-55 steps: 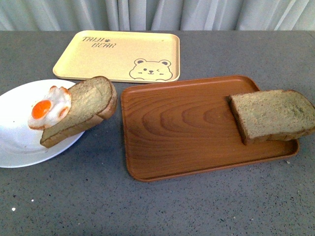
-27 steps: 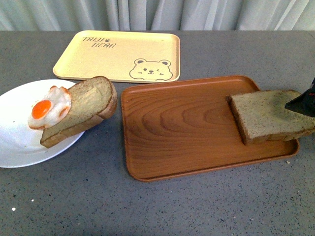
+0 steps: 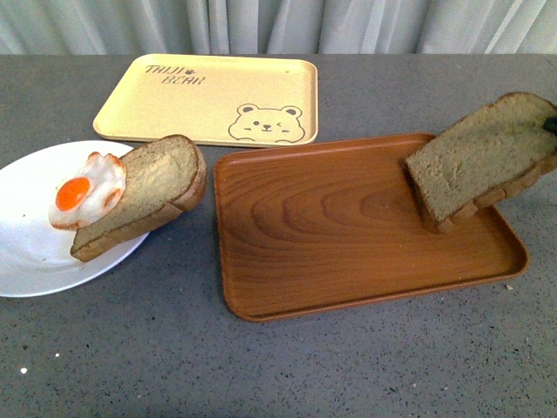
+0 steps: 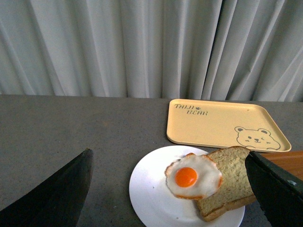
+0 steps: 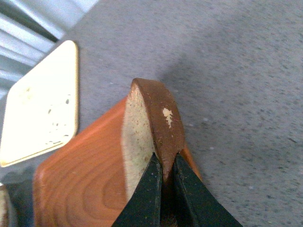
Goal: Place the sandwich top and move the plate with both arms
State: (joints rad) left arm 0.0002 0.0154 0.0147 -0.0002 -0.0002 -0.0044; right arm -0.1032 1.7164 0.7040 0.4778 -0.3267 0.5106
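Observation:
The sandwich top (image 3: 479, 161), a tan speckled bread slice with brown crust, is tilted up over the right end of the brown wood-grain tray (image 3: 348, 235). Its low corner is near the tray; whether it touches I cannot tell. My right gripper (image 5: 164, 166) is shut on its crust (image 5: 158, 123); only a dark tip shows at the front view's right edge (image 3: 552, 124). The white plate (image 3: 35, 252) at the left holds a second slice (image 3: 152, 187) and a fried egg (image 3: 87, 190). My left gripper (image 4: 170, 189) is open, short of the plate (image 4: 151, 198) and apart from it.
A pale yellow bear-print tray (image 3: 209, 100) lies at the back, behind the plate and the wood-grain tray. A grey curtain hangs behind the grey table. The plate lies at the table's left, the wood-grain tray at centre-right.
My right gripper came in from the right, closed on the sandwich top and lifted its far right end, tilting the slice up off the tray. The plate, egg and other slice have not moved.

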